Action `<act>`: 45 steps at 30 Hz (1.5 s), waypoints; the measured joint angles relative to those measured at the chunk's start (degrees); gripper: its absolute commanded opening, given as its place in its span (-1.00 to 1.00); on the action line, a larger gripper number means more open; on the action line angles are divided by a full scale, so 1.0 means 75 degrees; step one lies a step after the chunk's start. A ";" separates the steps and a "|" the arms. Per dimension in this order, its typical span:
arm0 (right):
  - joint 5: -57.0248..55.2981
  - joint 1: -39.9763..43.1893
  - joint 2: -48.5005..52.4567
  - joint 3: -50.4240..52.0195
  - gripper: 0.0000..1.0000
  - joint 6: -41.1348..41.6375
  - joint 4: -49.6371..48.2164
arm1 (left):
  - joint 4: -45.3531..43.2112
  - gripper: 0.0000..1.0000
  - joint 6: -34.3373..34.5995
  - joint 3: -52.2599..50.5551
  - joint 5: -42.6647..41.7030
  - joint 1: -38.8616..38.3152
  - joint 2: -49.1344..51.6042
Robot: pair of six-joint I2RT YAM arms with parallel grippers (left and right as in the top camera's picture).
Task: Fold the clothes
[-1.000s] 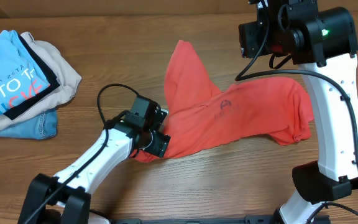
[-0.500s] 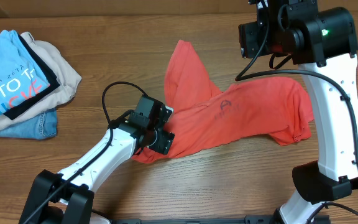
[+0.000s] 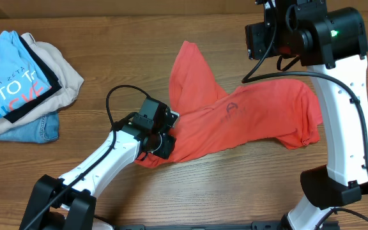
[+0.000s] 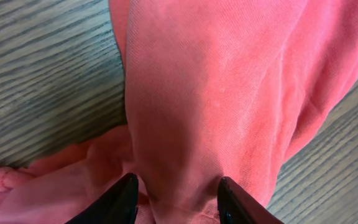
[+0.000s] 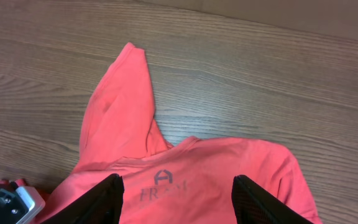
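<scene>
**Coral T-shirt rumpled on the table**

The coral-red T-shirt point(image 3: 235, 124) lies crumpled on the table point(image 3: 107, 38), just off centre toward 3 o'clock, with one flap pointing to 12. At its 8 o'clock corner the left gripper point(image 4: 178, 196) straddles a raised fold, with cloth against both fingers. Whether it pinches firmly cannot be told. The right gripper point(image 5: 178, 180) hangs above at 1 o'clock, its fingers apart and empty. A stack of other garments point(image 3: 18, 83) sits at 10 o'clock.
</scene>
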State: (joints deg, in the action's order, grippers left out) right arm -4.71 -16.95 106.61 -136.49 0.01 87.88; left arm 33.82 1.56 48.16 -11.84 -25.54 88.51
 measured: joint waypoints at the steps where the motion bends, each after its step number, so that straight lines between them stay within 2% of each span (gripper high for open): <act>1: 0.0003 0.0000 0.0000 0.0000 0.19 0.0000 -0.0003 | 0.0003 -0.20 0.0003 0.0000 0.0000 0.0000 0.0000; 3: 0.0003 0.0000 0.0000 0.0000 0.19 -0.0003 -0.0003 | 0.0003 -0.40 0.0041 0.0000 -0.0012 0.0003 0.0000; 5: 0.0003 0.0000 0.0000 0.0000 0.19 -0.0003 -0.0006 | -0.0015 -0.80 0.0055 0.0000 -0.0023 0.0000 0.0000; 6: 0.0003 0.0000 0.0000 0.0000 0.19 -0.0003 0.0000 | -0.0041 -0.92 0.0087 0.0000 -0.0026 0.0000 0.0000; 17: 0.0003 0.0000 0.0000 0.0000 0.18 0.0000 0.0023 | 0.0131 -0.92 0.0143 0.0242 -0.0055 0.0000 0.0000; 20: 0.0003 0.0017 0.0000 0.0000 0.18 0.0079 0.0023 | 0.0361 -0.92 0.0137 0.1087 -0.0047 0.0000 0.0000; 25: 0.0038 0.0312 0.0000 0.0000 0.20 0.0449 0.0169 | 0.0548 -0.92 0.0015 0.3637 0.0516 0.0000 -0.0239; 28: 0.0102 0.0632 0.0000 0.0000 0.34 0.0621 0.0405 | 0.0793 -0.92 -0.0085 0.5196 0.1128 0.0000 -0.0507; 31: 0.0286 0.0883 0.0000 0.0000 0.36 0.0662 0.0621 | 0.0924 -0.92 -0.0248 0.6376 0.1504 0.0000 -0.0699; 37: 0.0612 0.0947 -0.0023 0.0268 0.37 0.0708 0.0764 | 0.0962 -0.92 -0.0475 0.7434 0.1856 0.0000 -0.0845; 45: 0.1725 0.0944 -0.0035 0.2119 0.41 0.0318 0.0455 | 0.0341 -0.92 -0.0889 0.8131 0.2299 0.0000 -0.0729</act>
State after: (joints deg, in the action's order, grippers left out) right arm 8.23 -9.87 106.34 -120.60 2.39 91.29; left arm 36.38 -5.10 109.14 5.41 -25.54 83.05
